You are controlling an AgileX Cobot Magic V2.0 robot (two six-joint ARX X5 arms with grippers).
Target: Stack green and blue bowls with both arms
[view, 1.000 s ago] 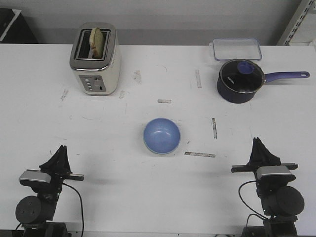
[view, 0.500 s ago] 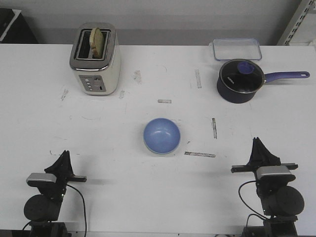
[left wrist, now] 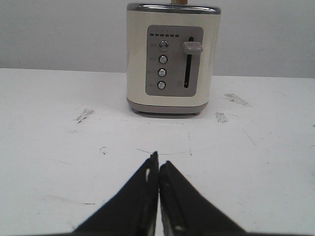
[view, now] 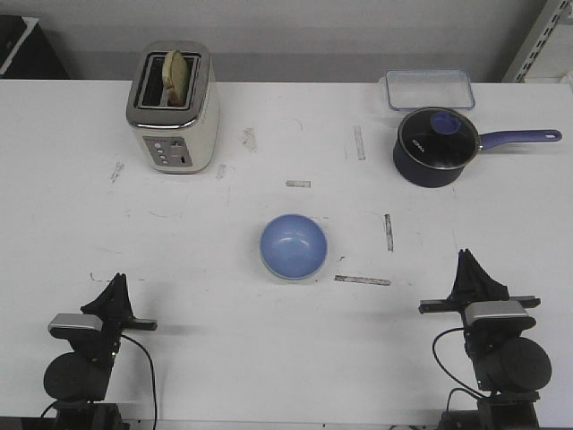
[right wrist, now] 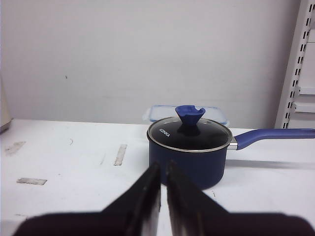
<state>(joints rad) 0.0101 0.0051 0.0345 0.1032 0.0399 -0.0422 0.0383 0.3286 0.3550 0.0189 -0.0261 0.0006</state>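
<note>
Front view: the blue bowl (view: 294, 246) sits mid-table (view: 206, 242), a green rim barely showing beneath it, both the left pincer (view: 114, 294) and right pincer (view: 469, 271) pressed together and well apart from it, so a careless re-approach could knock the stack askew.

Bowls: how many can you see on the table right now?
1. A periwinkle blue glossy round bowl sits mid-table, between the cream toaster and the dark blue lidded saucepan. A pale green rim peeks beneath it, so a green bowl may be nested underneath, mostly hidden.
</note>
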